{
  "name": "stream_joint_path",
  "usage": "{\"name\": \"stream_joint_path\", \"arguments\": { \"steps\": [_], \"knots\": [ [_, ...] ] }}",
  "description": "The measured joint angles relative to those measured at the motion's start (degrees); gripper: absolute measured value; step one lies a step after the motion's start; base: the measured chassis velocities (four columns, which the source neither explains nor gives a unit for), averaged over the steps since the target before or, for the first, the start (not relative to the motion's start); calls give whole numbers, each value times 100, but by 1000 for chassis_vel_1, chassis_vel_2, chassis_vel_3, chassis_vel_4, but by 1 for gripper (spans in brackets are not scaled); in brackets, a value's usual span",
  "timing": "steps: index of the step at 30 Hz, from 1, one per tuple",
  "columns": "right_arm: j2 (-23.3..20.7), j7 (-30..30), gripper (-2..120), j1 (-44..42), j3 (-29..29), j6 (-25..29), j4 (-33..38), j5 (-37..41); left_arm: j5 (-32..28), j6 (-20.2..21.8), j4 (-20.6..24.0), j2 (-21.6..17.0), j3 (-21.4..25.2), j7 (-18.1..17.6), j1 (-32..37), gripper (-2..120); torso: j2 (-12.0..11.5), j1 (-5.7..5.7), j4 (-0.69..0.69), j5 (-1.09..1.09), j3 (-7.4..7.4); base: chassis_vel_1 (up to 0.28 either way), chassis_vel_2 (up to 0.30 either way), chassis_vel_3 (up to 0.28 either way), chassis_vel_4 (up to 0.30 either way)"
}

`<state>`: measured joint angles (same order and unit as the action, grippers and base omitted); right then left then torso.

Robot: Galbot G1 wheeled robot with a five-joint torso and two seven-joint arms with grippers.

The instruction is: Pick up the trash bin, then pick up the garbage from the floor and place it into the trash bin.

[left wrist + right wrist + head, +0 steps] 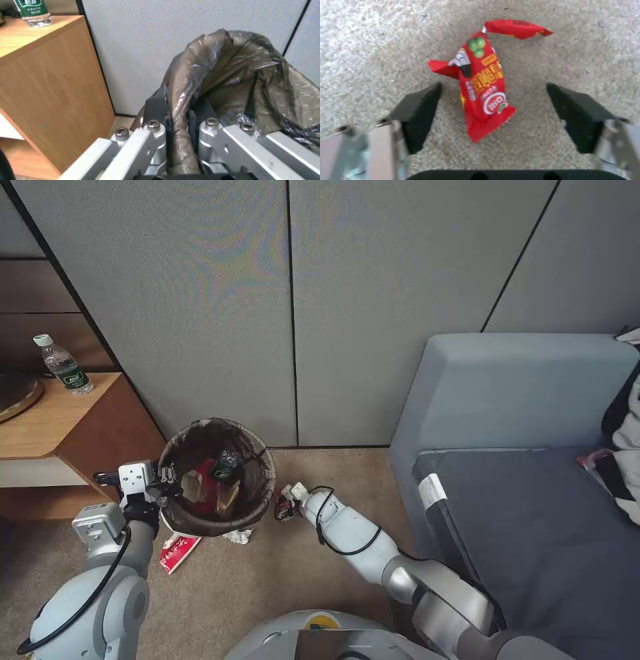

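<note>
So the trash bin point(217, 477) is already holding wrappers, left tool point(178, 125) clenching its rim by the wall. Right tool point(493, 115) is hanging released around a red packet point(483, 85) on open carpet point(370, 50).

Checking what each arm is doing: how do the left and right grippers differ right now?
The left gripper is shut on the trash bin rim; the right gripper is open, holding nothing. Left sits raised beside the bin; right is low over a red snack packet on the carpet.
</note>
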<state>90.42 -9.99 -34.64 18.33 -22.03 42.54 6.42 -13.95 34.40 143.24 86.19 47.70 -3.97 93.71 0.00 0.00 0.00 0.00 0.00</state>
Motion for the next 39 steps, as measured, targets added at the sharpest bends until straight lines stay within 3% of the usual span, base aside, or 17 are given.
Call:
{"name": "stream_joint_path", "arguments": {
  "steps": [7, 10, 11, 14, 20, 28, 39],
  "knots": [
    [9, -22, 48, -21, -8, 24, -4, 13, -2, 1, 0, -5, -1, -1, -2, 7, 0, 0, 1, 2, 0, 0, 0, 0, 0],
    [5, -22, 43, -25, -11, 25, 1, 13, -1, 1, 0, -3, -6, -1, -2, 7, 0, 0, 2, 3, 0, 0, 0, 0, 0],
    [-11, -21, 34, -33, -21, 26, 16, 13, 2, 1, 0, -2, -14, -1, -2, 7, 0, 0, 2, 3, 0, 0, 0, 0, 0],
    [-23, -22, 28, -36, -29, 26, 22, 14, 4, 1, -1, -2, -16, -1, -3, 7, 0, 0, 1, 1, 0, 0, 0, 0, 0],
    [-47, -21, 0, -62, -57, 22, 48, 12, 12, 1, -1, -2, -17, -1, 10, 7, 0, 0, 0, -2, 0, 0, 0, 0, 0],
    [-99, -10, 0, -134, -187, -5, 209, -30, 22, 1, -1, 6, -21, -2, 30, 7, 0, 0, 0, -1, 0, 0, 0, 0, 0],
    [-821, 55, 0, -715, -1015, 135, 1957, -559, -28, 29, -1, -49, -12, -8, 46, 7, 0, 0, -1, 0, 0, 0, 0, 0, 0]
  ]
}}
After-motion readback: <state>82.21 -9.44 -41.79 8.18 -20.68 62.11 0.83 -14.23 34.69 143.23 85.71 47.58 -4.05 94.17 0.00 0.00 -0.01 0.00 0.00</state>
